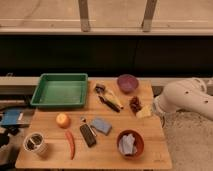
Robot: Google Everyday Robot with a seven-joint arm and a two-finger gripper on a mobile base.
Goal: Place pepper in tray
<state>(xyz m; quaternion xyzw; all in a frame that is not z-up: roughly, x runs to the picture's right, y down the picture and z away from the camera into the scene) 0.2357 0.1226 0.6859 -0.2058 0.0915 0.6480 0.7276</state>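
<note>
Fingers (pixel 155 107), whose spread I cannot tell, sit at the right edge of the table (pixel 110 156), far from pepper (pixel 70 144) and tray (pixel 59 104).

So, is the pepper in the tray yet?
Out. The pepper lies at the front left of the table, well clear of the green tray; the tool sits at the table's right edge.

One desk (pixel 150 150) carries one green tray (pixel 60 91). There are two bowls: one purple bowl (pixel 127 82) to the right of the tray and one reddish-brown bowl (pixel 120 144) farther right and nearer the front. One pepper (pixel 70 143), one round orange fruit (pixel 62 120) and one metal cup (pixel 36 144) lie in front of the tray. One gripper (pixel 156 107) sits far right of the tray, at the desk's edge.
</note>
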